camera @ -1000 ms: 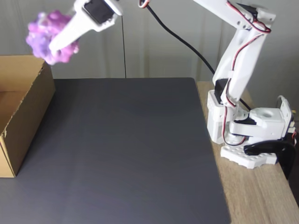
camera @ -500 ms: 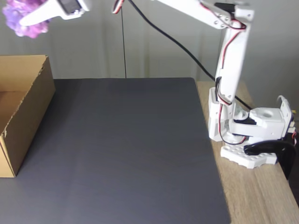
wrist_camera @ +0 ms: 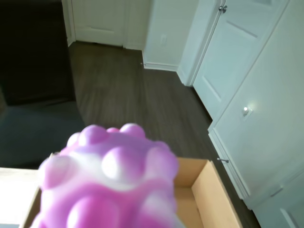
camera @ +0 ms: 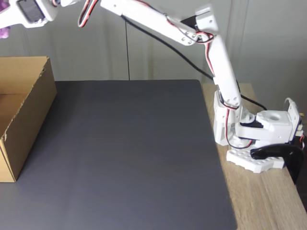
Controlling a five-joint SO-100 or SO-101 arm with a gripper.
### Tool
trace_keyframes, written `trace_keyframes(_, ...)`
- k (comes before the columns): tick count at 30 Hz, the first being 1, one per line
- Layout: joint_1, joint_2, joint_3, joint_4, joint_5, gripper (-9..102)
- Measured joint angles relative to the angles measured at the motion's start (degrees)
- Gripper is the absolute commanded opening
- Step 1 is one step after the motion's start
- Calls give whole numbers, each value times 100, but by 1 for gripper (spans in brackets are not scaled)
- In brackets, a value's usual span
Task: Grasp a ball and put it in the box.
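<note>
Dark mat on a wood table, arm stretched far left, ball held high over the box.

Fixed view: grey mat (camera: 129, 153) covers most of the wooden table (camera: 266, 201); pale wall behind. White arm (camera: 192, 28) is based at the right edge and reaches up and across to the top left corner. Gripper runs off the frame edge there, fingertips cut off. A sliver of the purple ball (camera: 4, 32) shows at the left edge, above the open cardboard box (camera: 33, 110) at the mat's left side. Wrist view: dark wood floor (wrist_camera: 123, 95) and white doors (wrist_camera: 247, 95) in the background. Ball (wrist_camera: 111, 183) fills the lower left, blurred, close to the lens, clear of the box (wrist_camera: 209, 190) below it. Ball hangs in the air, so the gripper is clamped on it.
</note>
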Motion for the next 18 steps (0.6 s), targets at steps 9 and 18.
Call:
trace_keyframes(9, 18, -817, -9, -1204, -26, 20)
trace_keyframes(18, 272, -1441, 0, -2347, -193, 19)
